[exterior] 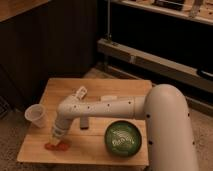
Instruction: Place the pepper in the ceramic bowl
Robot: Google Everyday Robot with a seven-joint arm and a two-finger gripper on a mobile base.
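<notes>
The pepper (56,146) is a small red-orange piece lying on the wooden table (100,90) near its front left edge. My gripper (57,135) points down just above it, at the end of the white arm (105,107) that reaches across from the right. The ceramic bowl (123,138), dark green with a pale pattern inside, stands on the table's front right, well to the right of the gripper and the pepper. Nothing shows inside it.
A small translucent white cup (36,115) stands at the table's left edge, just up and left of the gripper. A dark grey block (84,122) lies under the arm near the table's middle. Dark cabinets and a metal shelf stand behind.
</notes>
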